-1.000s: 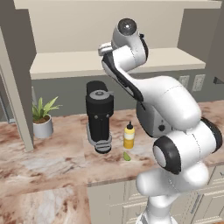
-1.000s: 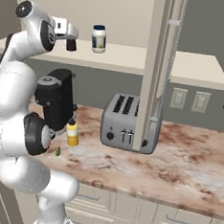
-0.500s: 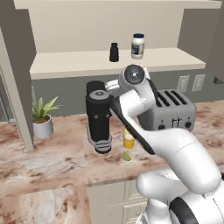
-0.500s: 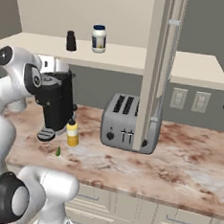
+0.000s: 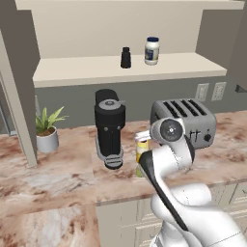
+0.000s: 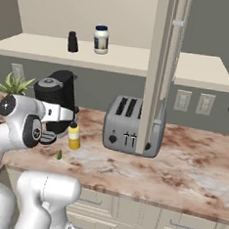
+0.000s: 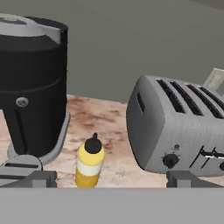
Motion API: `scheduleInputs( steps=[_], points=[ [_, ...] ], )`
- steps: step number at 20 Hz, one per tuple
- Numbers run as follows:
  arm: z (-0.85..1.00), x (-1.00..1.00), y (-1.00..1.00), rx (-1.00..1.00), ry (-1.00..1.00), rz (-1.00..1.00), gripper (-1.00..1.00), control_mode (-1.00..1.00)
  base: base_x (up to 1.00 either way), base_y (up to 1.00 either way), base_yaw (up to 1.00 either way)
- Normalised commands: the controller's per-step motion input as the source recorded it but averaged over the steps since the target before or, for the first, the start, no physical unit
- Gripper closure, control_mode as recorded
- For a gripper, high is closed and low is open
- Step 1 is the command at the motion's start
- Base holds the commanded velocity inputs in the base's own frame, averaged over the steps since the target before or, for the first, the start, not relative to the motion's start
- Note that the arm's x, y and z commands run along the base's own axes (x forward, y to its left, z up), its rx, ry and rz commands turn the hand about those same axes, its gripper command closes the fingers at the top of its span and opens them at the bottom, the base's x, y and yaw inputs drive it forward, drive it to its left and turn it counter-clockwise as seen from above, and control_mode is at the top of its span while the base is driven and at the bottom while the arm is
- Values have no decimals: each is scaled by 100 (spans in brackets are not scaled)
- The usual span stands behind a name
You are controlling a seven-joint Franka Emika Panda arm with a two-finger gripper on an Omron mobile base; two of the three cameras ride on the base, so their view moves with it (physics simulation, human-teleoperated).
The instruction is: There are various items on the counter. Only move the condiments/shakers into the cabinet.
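A: Where's your gripper (image 7: 111,178) rn?

B: You've got it low over the counter (image 5: 58,185), fingers spread wide apart w/ nothing between them. In the hand view the two fingertips (image 7: 41,178) sit at bottom left and bottom right, and the squeeze bottle (image 7: 89,162) stands upright just above the gap, slightly left of centre.

A: And the bottle in the base views?

B: Left base view: you see it centre frame, partly behind the arm, yellow w/ a white band, between the coffee machine (image 5: 110,126) and the toaster (image 5: 185,120). Right base view: it's left of centre (image 6: 74,136), standing on the counter just beside the coffee machine (image 6: 56,96), well apart from the toaster (image 6: 130,125). Gripper (image 6: 73,116) is just above the bottle's nozzle there; can't tell if it touches.

A: Other shakers?

B: Both on the cabinet (image 5: 120,70) shelf already. Upper centre of the left base view you see the black shaker (image 5: 126,57) and the white jar (image 5: 152,50) w/ blue lid, near each other, not touching. Same pair at upper left in the right base view: shaker (image 6: 72,41), jar (image 6: 100,39).

A: Anything else on the counter?

B: Potted plant (image 5: 47,129) at mid-left in the left base view; tiny green piece (image 6: 60,154) in front of the bottle in the right base view.
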Motion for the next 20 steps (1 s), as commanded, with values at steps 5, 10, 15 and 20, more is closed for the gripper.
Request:
scheduleInputs(
  steps=[5, 10, 15, 20],
  points=[
    [-47, -5, -62, 7, 37, 1, -100, -100, 0, 0, 0],
    [-58, 14, -8, 0, 40, 4, -100, -100, 0, 0, 0],
    [-53, 28, 2, 1, 31, 0, -100, -100, 0, 0, 0],
    [-20, 18, 0, 9, 7, 0, -100, -100, 0, 0, 0]
  ],
)
